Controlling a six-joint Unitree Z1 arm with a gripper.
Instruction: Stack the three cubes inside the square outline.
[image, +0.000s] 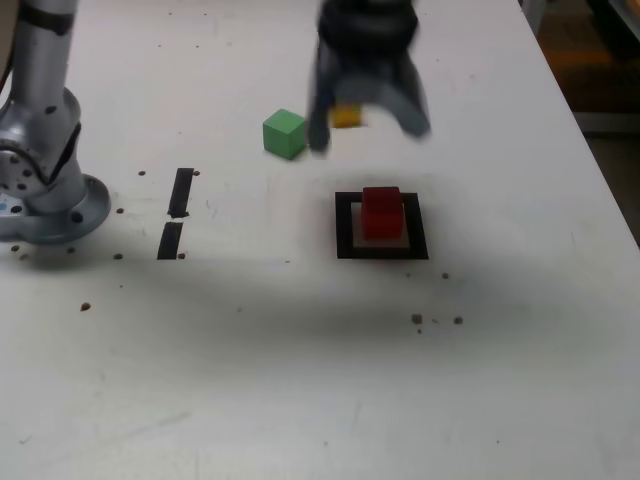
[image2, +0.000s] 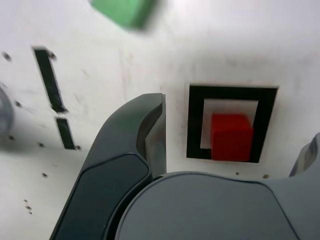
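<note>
Exterior view: 3 cubes (image: 284, 134), 1 square outline (image: 345, 226)

Bright, soft light; the exterior view's tool (image: 368, 125) is motion-blurred.

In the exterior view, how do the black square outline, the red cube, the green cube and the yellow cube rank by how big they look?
1. Black square outline
2. Red cube, green cube: too alike to rank
Yellow cube: partly hidden, unsure
</note>
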